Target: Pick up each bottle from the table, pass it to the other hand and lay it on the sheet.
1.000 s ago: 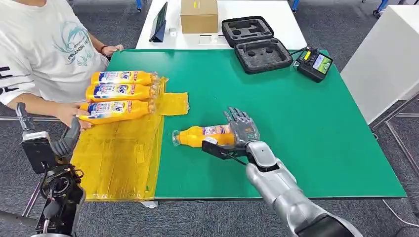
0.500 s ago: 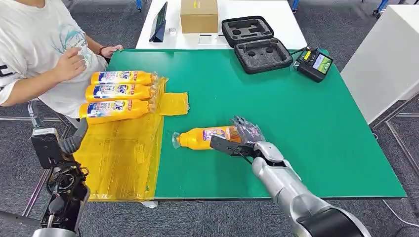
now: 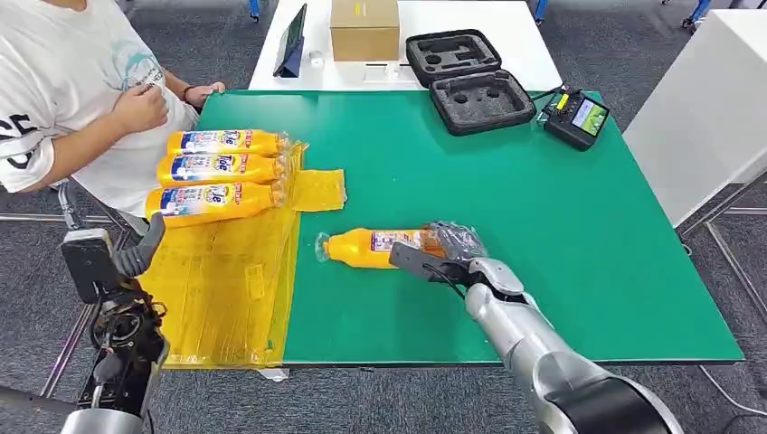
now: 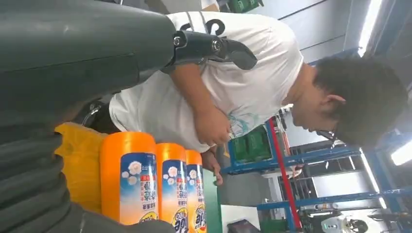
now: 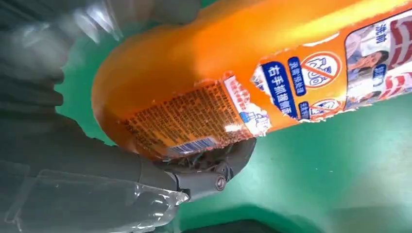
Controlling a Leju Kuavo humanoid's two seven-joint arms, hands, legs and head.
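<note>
An orange bottle [image 3: 371, 247] lies on its side on the green table top [image 3: 561, 226], cap pointing toward the yellow sheet [image 3: 226, 289]. My right hand [image 3: 449, 246] grips its base end, fingers curled over the top and the thumb under it. The right wrist view shows the bottle [image 5: 233, 73] pressed against the thumb [image 5: 194, 179]. Three more orange bottles [image 3: 217, 170] lie side by side at the sheet's far end. My left hand [image 3: 136, 253] hovers beside the sheet's left edge, holding nothing. The left wrist view looks past the left hand [image 4: 73, 58] at those bottles [image 4: 128, 179].
A person in a white shirt [image 3: 72, 81] sits at the table's far left corner, one hand on the edge. A black foam case [image 3: 470, 81] and a controller [image 3: 576, 116] sit at the back right. A cardboard box [image 3: 364, 27] and a tablet [image 3: 291, 41] stand on the white table behind.
My right hand's fingers went from spread over the bottle to curled around its base. The person's hand left the nearest sheet bottle and drew back to the chest. My left hand sank slightly.
</note>
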